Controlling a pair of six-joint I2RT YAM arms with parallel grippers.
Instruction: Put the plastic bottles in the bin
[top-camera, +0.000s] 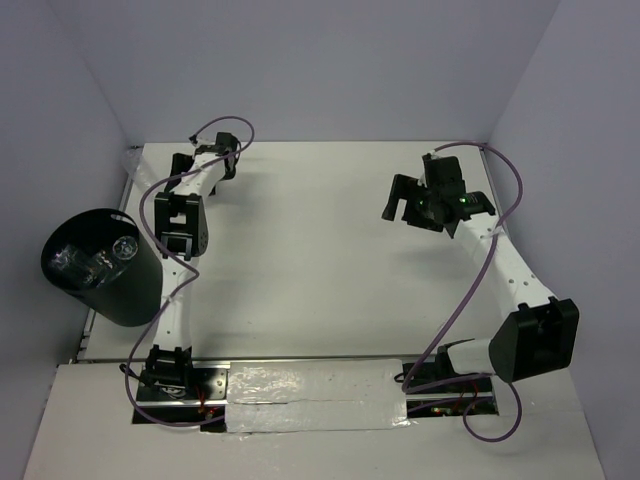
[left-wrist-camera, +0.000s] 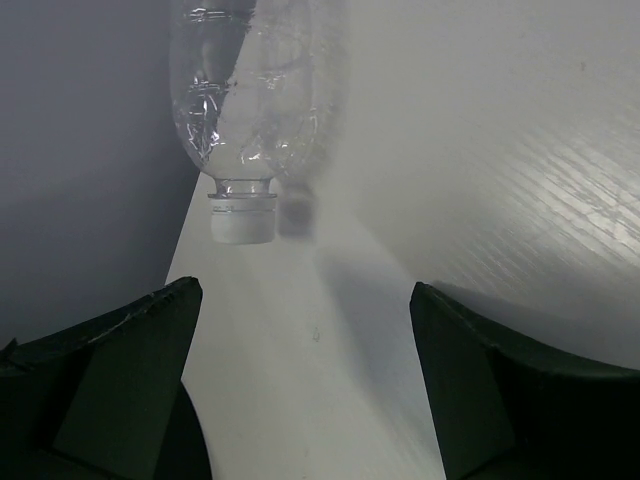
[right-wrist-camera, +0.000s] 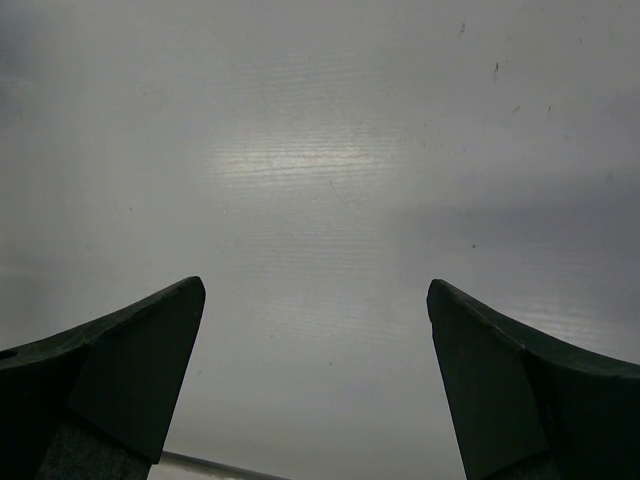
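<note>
A clear crinkled plastic bottle (left-wrist-camera: 245, 100) with a white cap lies on the table by the far-left corner, cap toward me. My left gripper (left-wrist-camera: 305, 330) is open a short way in front of it, with nothing between its fingers. In the top view the left gripper (top-camera: 182, 165) is near the table's far-left end. The black round bin (top-camera: 135, 295) stands on the table at its left edge, and clear bottles (top-camera: 95, 260) lie inside it. My right gripper (top-camera: 405, 200) hovers open over bare table at the far right; the right wrist view shows only the tabletop between its fingers (right-wrist-camera: 130, 350).
Grey walls enclose the table on the left, back and right. A strip of silver tape (top-camera: 315, 395) runs along the near edge between the two arm bases. Purple cables (top-camera: 470, 290) loop along both arms.
</note>
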